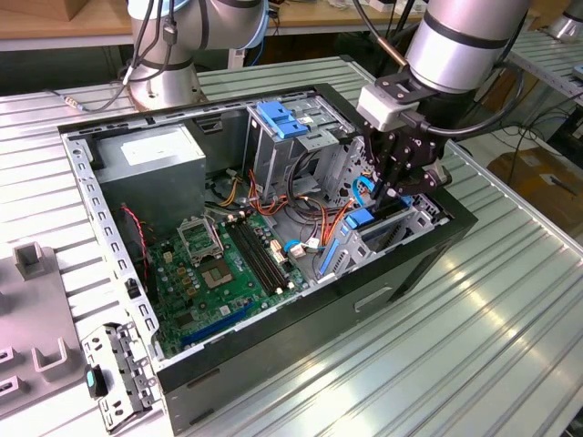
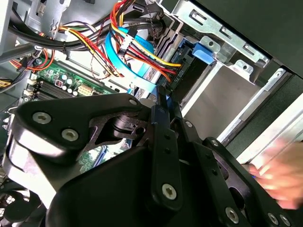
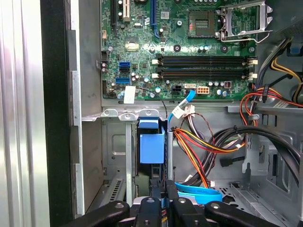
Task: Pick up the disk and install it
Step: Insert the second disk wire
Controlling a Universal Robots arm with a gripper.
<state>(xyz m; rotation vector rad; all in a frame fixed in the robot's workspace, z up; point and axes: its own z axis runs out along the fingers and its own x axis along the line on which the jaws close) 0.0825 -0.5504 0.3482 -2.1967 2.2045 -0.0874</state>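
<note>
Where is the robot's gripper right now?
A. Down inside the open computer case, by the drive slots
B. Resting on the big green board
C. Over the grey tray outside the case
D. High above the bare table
A. In the exterior view the gripper reaches down into the open computer case at its corner with the metal drive slots, beside the coloured cables.

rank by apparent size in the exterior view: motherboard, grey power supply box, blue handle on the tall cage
1. motherboard, largest
2. grey power supply box, somewhat smaller, though it sits farther from the camera, so this is unsure
3. blue handle, clearly smallest
</note>
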